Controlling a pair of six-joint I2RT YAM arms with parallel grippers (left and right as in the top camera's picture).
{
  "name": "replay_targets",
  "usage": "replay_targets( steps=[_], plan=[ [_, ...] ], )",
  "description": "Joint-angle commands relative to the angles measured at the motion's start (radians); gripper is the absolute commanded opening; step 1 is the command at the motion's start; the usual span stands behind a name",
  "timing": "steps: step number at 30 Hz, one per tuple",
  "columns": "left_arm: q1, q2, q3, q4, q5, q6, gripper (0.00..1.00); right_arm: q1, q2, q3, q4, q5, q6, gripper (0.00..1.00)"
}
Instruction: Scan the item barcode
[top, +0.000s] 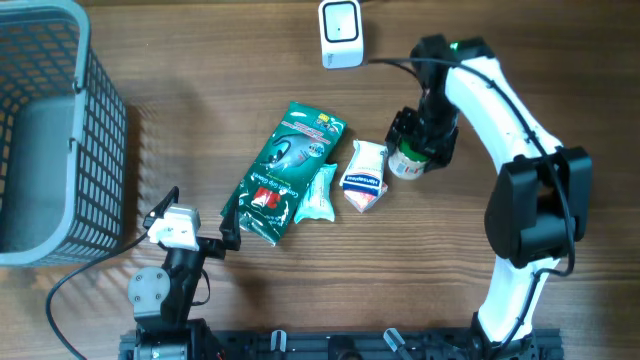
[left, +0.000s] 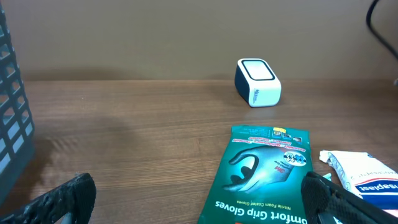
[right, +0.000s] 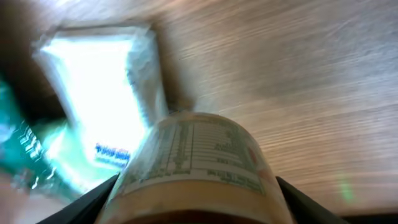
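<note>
We note the right end effector partly closed on the jar, fingers seemingly touching both sides, just beside the white packet on the bench, left end effector wide open and empty; we should seat the grip firmly, then face the barcode squarely to the scanner.

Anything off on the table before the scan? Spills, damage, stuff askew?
Nothing stands out. The glove pack, teal packet and white packet lie flat at loose angles, no spills or tears visible. The scanner sits upright; the right pincer is closed on the jar.
</note>
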Motion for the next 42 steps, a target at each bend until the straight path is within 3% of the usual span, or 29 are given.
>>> replay_targets(
  steps=[1,10,15,18,21,23,29,32,42],
  plan=[
    [0.006,-0.001,-0.007,0.002,0.002,0.001,1.0,-0.002,-0.026,0.053,-0.08,-0.242,-0.15,0.73],
    [0.006,-0.001,-0.007,0.002,0.002,0.001,1.0,0.085,-0.234,0.053,-0.141,-0.293,-0.152,0.72],
    [0.006,-0.001,-0.007,0.002,0.002,0.001,1.0,0.31,-0.491,0.053,-0.14,-0.204,0.0,0.76],
    [0.006,-0.001,-0.007,0.002,0.002,0.001,1.0,0.468,-0.558,0.053,-0.14,-0.2,0.118,0.77],
    [0.006,-0.001,-0.007,0.002,0.002,0.001,1.0,0.559,-0.558,0.016,-0.14,-0.106,0.199,0.77],
    [0.006,-0.001,-0.007,0.002,0.002,0.001,1.0,0.564,-0.557,-0.036,-0.136,-0.06,0.206,0.72],
    [0.006,-0.001,-0.007,0.002,0.002,0.001,1.0,0.563,-0.555,-0.058,-0.101,0.114,0.254,0.73],
    [0.006,-0.001,-0.007,0.002,0.002,0.001,1.0,0.563,-0.541,-0.065,-0.064,0.293,0.313,0.74],
    [0.006,-0.001,-0.007,0.002,0.002,0.001,1.0,0.563,-0.294,-0.266,0.154,0.304,0.325,0.74]
  ],
)
